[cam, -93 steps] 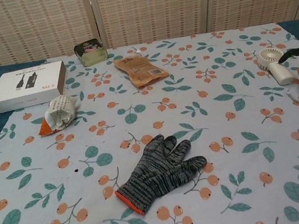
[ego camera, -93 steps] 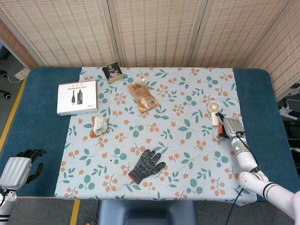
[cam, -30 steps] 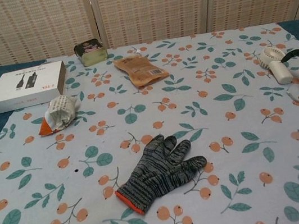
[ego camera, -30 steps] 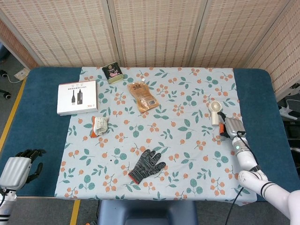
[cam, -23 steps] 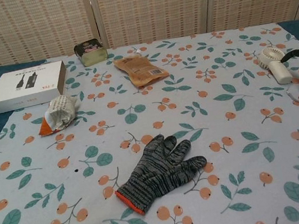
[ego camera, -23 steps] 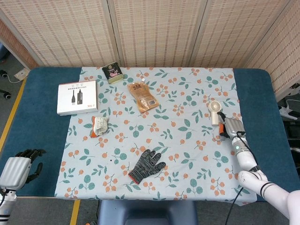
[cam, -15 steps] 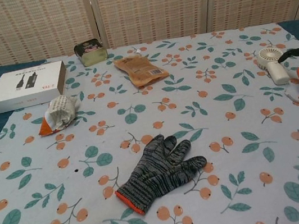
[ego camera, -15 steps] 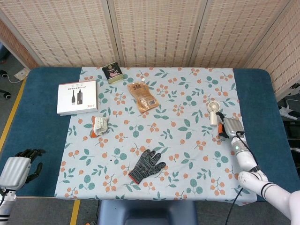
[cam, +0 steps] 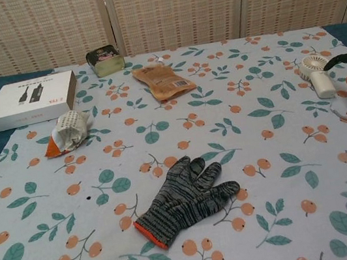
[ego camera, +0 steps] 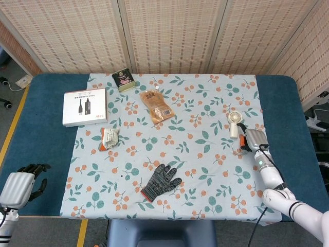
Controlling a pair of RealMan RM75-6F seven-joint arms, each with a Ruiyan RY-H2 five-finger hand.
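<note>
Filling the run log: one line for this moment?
right hand: beside fan, contact unclear | left hand: off the cloth, holds nothing | glove: flat

Looks like a robot test/data-collection lab, not a home. Worktop (ego camera: 31,118) has blue padding with a floral cloth (ego camera: 205,118) laid over it, and woven reed partition screens (ego camera: 169,33) wall it off at 12 o'clock. Yellow floor-marking tape (ego camera: 11,128) and a wall socket (ego camera: 23,80) with cables at 9–10 o'clock. Unrelated props scattered on the cloth: white product box (ego camera: 85,106), small tin (ego camera: 123,80), snack pouch (ego camera: 157,105), knit work glove (ego camera: 160,181), handheld fan (ego camera: 235,123).
</note>
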